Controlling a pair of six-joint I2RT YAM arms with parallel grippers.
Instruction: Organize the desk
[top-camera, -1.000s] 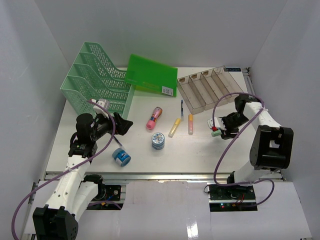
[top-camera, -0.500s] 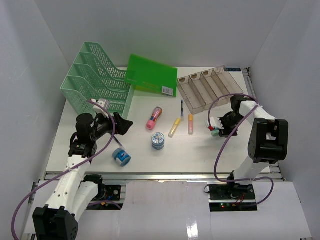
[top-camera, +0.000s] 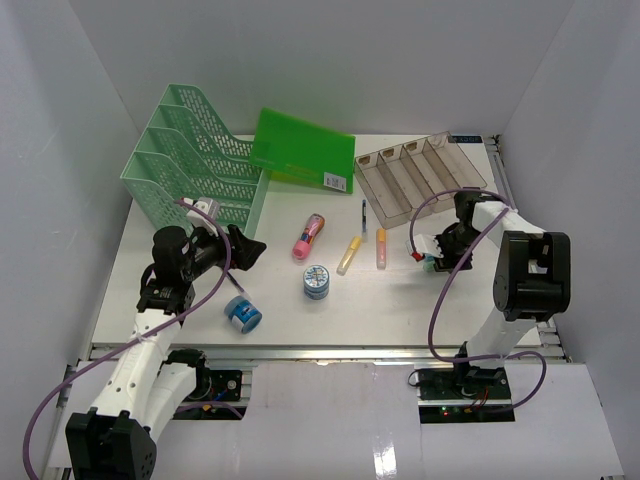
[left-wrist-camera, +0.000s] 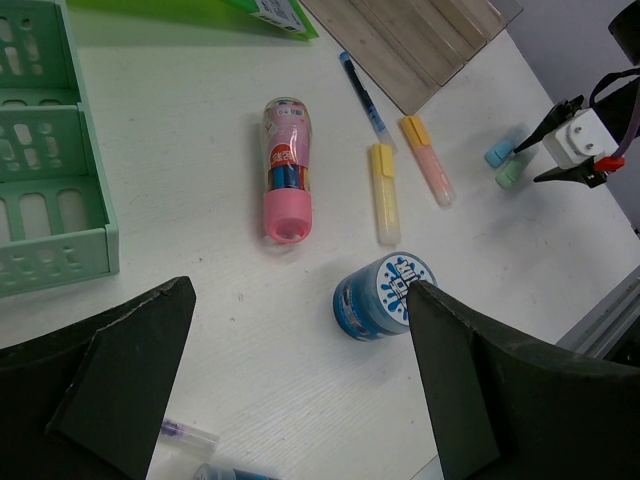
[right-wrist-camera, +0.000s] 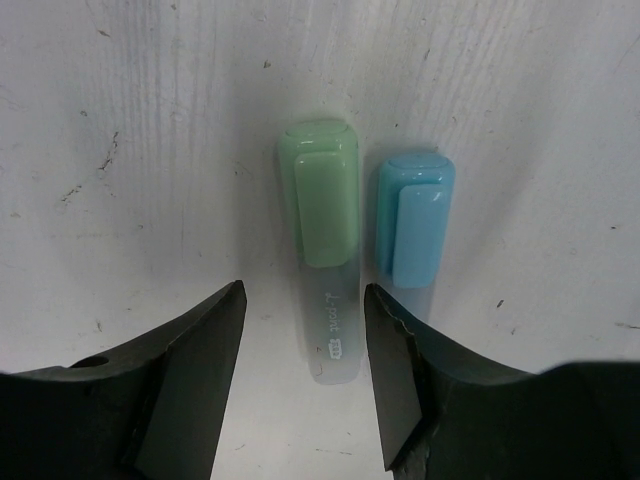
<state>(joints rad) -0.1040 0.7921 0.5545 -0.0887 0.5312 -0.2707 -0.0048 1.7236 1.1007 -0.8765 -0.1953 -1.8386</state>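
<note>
Near the clear tray (top-camera: 420, 175), right gripper (right-wrist-camera: 303, 330) sat low, jaws apart astride the green highlighter (right-wrist-camera: 325, 220), blue highlighter (right-wrist-camera: 415, 220) just beside, both flat on the desk (top-camera: 380, 310); left gripper (left-wrist-camera: 300, 300), well left of tray, gaped wide.

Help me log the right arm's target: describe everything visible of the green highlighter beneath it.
The green highlighter has a mint cap with clip and a clear, plastic-looking barrel bearing small print. It lies flat on the white desk, parallel to a blue highlighter, narrowly apart. The right pincer straddles its barrel, open, not gripping.
</note>
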